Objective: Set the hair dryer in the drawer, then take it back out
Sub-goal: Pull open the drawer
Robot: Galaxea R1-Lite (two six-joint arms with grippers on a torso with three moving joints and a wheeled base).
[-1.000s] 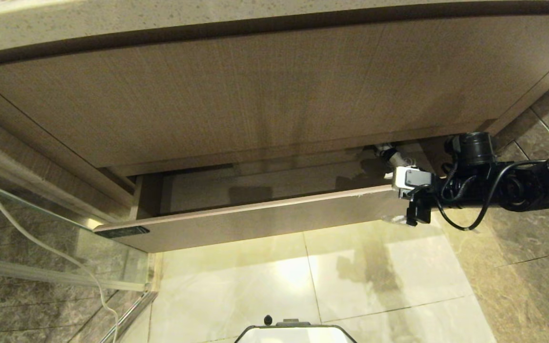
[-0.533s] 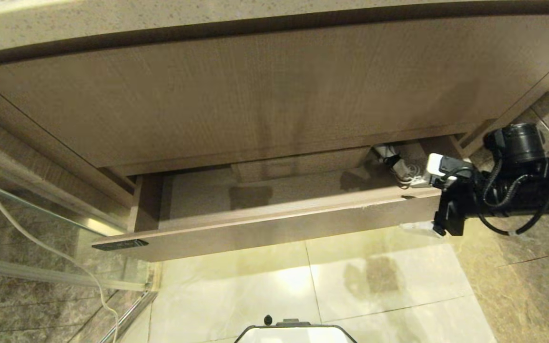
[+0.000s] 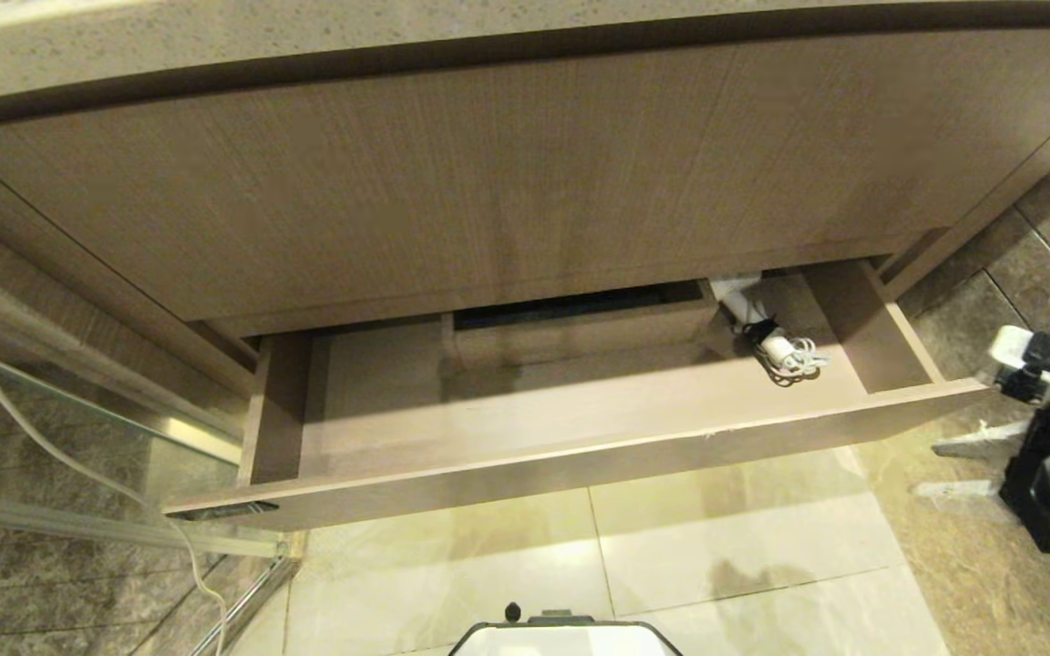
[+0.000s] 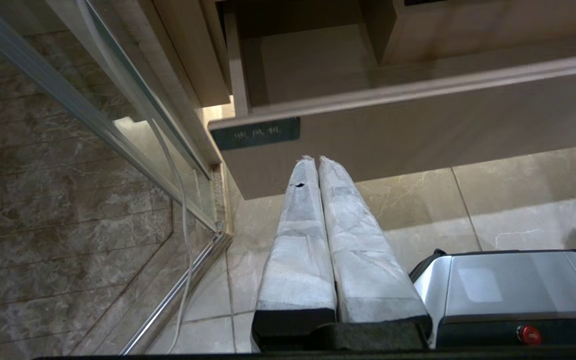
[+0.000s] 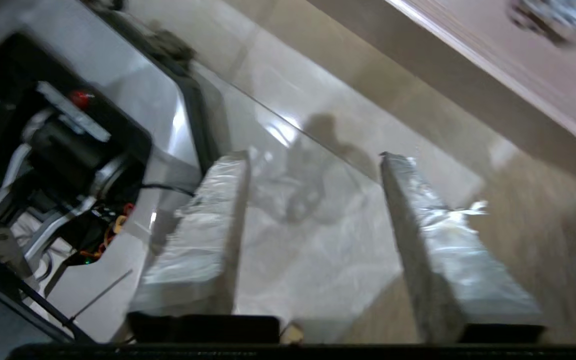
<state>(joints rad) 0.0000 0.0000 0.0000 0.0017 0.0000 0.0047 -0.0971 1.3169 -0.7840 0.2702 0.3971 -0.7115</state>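
The right pincer [image 5: 313, 155] hangs over the floor [image 3: 716, 547] beyond the drawer's right front corner, its two wrapped fingers [image 5: 208, 220] standing apart with nothing between them; through the gap only pale tile shows. In the head view it sits at the far right edge [image 3: 953, 469], clear of the drawer front and touching nothing.

The left pincer [image 4: 316, 159] is low at the left, its fingers [image 4: 298, 240] pressed together, tips pointing at the drawer front just beneath the black label [image 4: 255, 133] without touching it. The robot's silver base [image 4: 508, 290] lies beside it.

The drawer [image 3: 580, 465] stands pulled out beneath the taller wood panel [image 3: 488, 182]. The hair dryer [image 3: 744, 305] lies inside at the right rear, just beside the boxed cutout [image 3: 571, 333], its barrel partly tucked under the panel. Its cord [image 3: 794, 357] is bundled in front of it on the drawer floor, near the right wall.

A speckled bench [image 3: 306, 46] tops the cabinet. At the left a glass panel [image 3: 78, 456] stands with a white cable [image 3: 60, 456] trailing down across it
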